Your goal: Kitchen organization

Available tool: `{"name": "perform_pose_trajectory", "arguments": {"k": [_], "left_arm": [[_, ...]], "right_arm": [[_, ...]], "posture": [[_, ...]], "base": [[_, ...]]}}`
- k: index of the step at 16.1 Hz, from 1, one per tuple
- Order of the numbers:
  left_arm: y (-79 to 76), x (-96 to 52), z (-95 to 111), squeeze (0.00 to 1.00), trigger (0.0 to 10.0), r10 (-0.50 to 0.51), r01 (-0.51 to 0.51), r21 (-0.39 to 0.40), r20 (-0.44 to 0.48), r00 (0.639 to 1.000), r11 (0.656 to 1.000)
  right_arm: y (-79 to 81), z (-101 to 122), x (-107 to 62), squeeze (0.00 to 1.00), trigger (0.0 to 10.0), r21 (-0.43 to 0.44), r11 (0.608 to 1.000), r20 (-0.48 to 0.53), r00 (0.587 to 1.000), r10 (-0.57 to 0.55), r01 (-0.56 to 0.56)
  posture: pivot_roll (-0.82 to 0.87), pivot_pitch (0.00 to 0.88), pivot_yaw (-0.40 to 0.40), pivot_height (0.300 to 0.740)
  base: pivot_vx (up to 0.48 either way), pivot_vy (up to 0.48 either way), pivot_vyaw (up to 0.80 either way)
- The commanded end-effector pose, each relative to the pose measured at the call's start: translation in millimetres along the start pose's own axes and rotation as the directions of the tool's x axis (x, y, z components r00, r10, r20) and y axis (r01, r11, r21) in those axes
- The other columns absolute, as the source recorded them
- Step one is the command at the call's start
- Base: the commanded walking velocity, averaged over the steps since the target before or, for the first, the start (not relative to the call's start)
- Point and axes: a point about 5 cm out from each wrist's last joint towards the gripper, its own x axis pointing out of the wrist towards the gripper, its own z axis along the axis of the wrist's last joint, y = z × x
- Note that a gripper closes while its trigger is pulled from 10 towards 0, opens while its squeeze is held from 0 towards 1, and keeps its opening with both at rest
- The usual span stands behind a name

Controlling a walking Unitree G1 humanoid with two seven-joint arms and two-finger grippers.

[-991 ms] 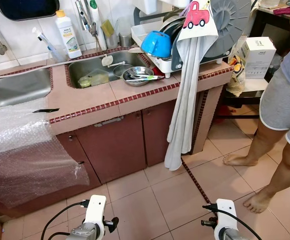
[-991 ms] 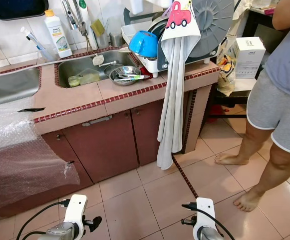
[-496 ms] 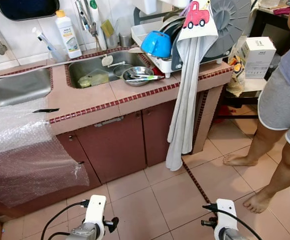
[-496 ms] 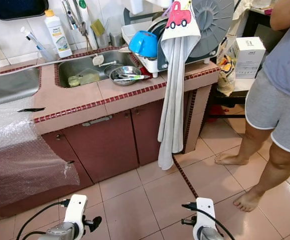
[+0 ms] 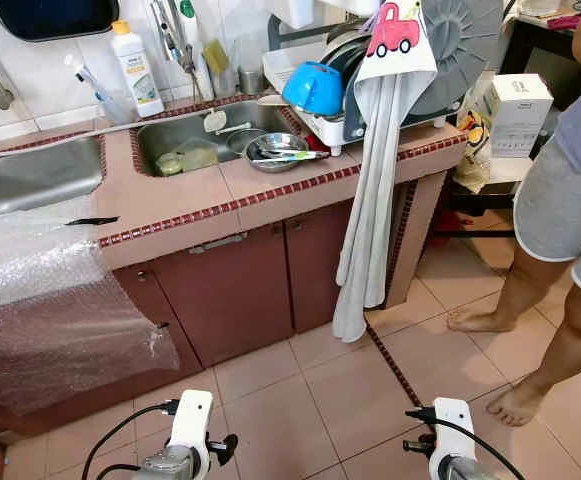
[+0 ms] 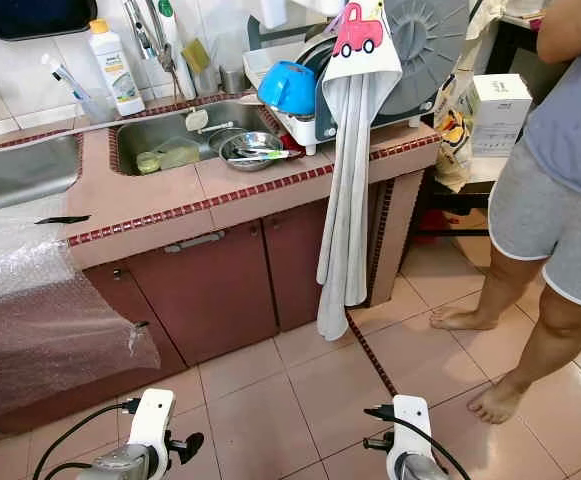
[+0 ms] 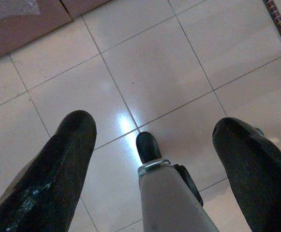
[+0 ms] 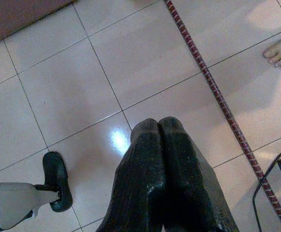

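A humanoid robot stands back from a tiled kitchen surface (image 5: pixel 180 195) with the tidying, by the look of it, not yet begun: both arms hang low over the floor (image 5: pixel 300 400), well apart from anything on the surface. The left claw (image 7: pixel 152 145) points down at the pale tiles with its two black fingers spread wide and nothing between them; the right claw (image 8: pixel 158 140) also faces the floor, its fingers pressed together and empty. Everything that seems to need sorting is untouched. A steel bowl (image 5: pixel 276 151) holding utensils sits on the rim of the right-hand sink (image 5: pixel 185 135), where a few more items lie in the basin. A crowded dish rack (image 5: pixel 370 95) at the far end of the surface carries a blue bowl (image 5: pixel 313 88), plates and a large grey lid, and a long grey towel (image 5: pixel 368 210) hangs from it down past the cupboard doors almost to the floor. A bottle of dish soap (image 5: pixel 136 68) stands against the wall behind the sinks, and a sheet of bubble wrap (image 5: pixel 45 300) drapes over the edge by the left-hand sink (image 5: pixel 30 175). A barefoot person (image 5: pixel 560 220) in grey shorts stands on the robot's right, near a white box (image 5: pixel 518 110). The robot would have to step closer before either claw could reach the dishes.
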Motion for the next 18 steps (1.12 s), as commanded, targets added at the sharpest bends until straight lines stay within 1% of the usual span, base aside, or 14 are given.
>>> {"name": "perform_pose_trajectory", "arguments": {"k": [1, 13, 14, 16, 18], "left_arm": [[-0.1, 2.8, 38, 0.00, 10.0, 0.075, -0.085, 0.130, 0.082, 0.994, 0.988], [-0.1, 2.8, 38, 0.00, 10.0, 0.075, -0.085, 0.130, 0.082, 0.994, 0.988], [-3.5, 2.7, 18, 0.00, 10.0, 0.048, -0.049, 0.189, 0.011, 0.999, 0.981], [-4.9, 2.3, 10, 0.00, 10.0, 0.034, -0.030, 0.205, -0.019, 0.999, 0.978], [-3.8, 2.0, 8, 0.00, 10.0, 0.037, -0.031, 0.204, -0.025, 0.999, 0.979]], "right_arm": [[4.3, -6, -0.2, 0.00, 10.0, 0.017, 0.998, -0.012, 0.999, -0.053, 0.053], [4.3, -6, -0.2, 0.00, 10.0, 0.017, 0.998, -0.012, 0.999, -0.053, 0.053], [7.9, -17, -1.9, 0.00, 10.0, -0.049, 0.999, -0.063, 0.998, -0.004, 0.001], [9.2, -19, -2.3, 0.00, 10.0, -0.072, 0.997, -0.072, 0.997, 0.026, -0.031], [9.0, -19, -2.3, 0.00, 10.0, -0.074, 0.997, -0.071, 0.997, 0.025, -0.030]], "posture": [[-0.14, 0.000, 0.171, 0.740], [-0.14, 0.000, 0.171, 0.740], [-0.13, 0.000, 0.149, 0.740], [-0.13, 0.000, 0.146, 0.740], [-0.13, 0.000, 0.143, 0.740]], "base": [[0.000, 0.000, 0.00], [0.000, 0.000, 0.00], [0.000, 0.000, 0.00], [0.000, 0.000, 0.00], [0.000, 0.000, 0.00]]}}
